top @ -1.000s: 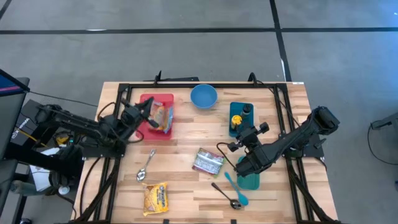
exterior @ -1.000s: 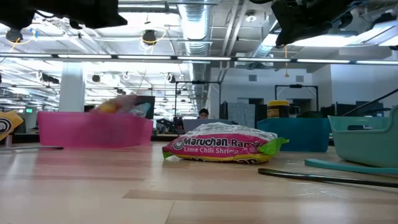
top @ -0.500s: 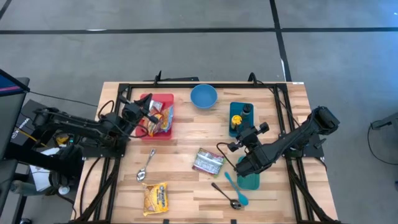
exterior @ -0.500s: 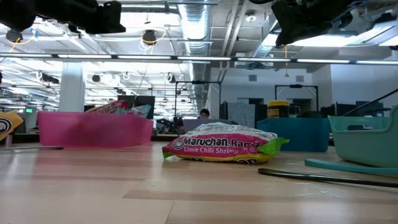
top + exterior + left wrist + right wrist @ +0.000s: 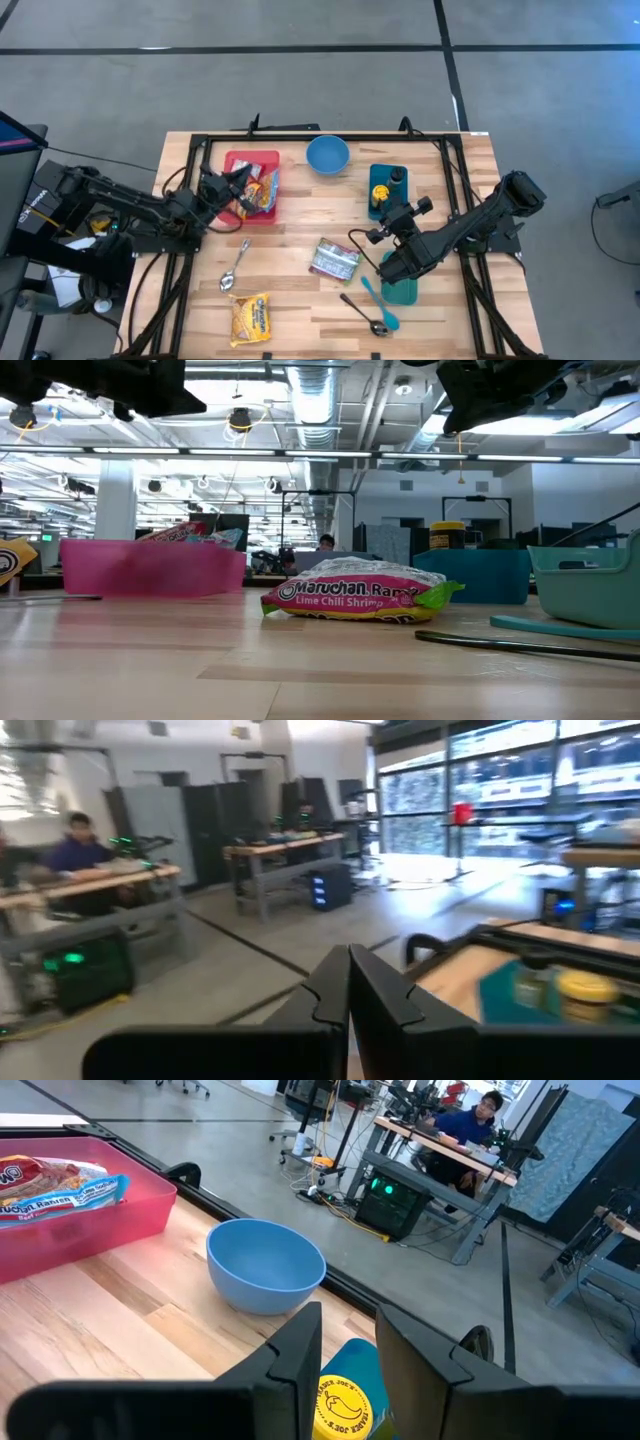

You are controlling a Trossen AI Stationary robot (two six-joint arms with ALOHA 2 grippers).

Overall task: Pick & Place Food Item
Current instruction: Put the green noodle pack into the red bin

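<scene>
A colourful food packet (image 5: 259, 191) lies in the red bin (image 5: 254, 165) at the far left of the table. It leans on the bin's wall, one end sticking up above the rim (image 5: 188, 532). My left gripper (image 5: 236, 185) hovers at the bin's left side, fingers shut (image 5: 350, 982) and pointing level toward the table's right. My right gripper (image 5: 398, 214) hangs over the teal tray (image 5: 385, 190). Its fingers stand open (image 5: 348, 1322) with nothing between them, above a yellow bottle lid (image 5: 345, 1400).
A Maruchan ramen packet (image 5: 335, 258) lies mid-table and a yellow packet (image 5: 250, 318) near the front edge. A blue bowl (image 5: 327, 155) stands at the back. A dark spoon, a teal spatula (image 5: 378, 298) and a teal container (image 5: 402, 290) lie around the right arm, and a silver spoon lies at the left.
The food packet, a blur above the red bin a second ago, has dropped into the bin and now lies still there, one end above the rim. My left gripper has turned a little at the bin's left side.
</scene>
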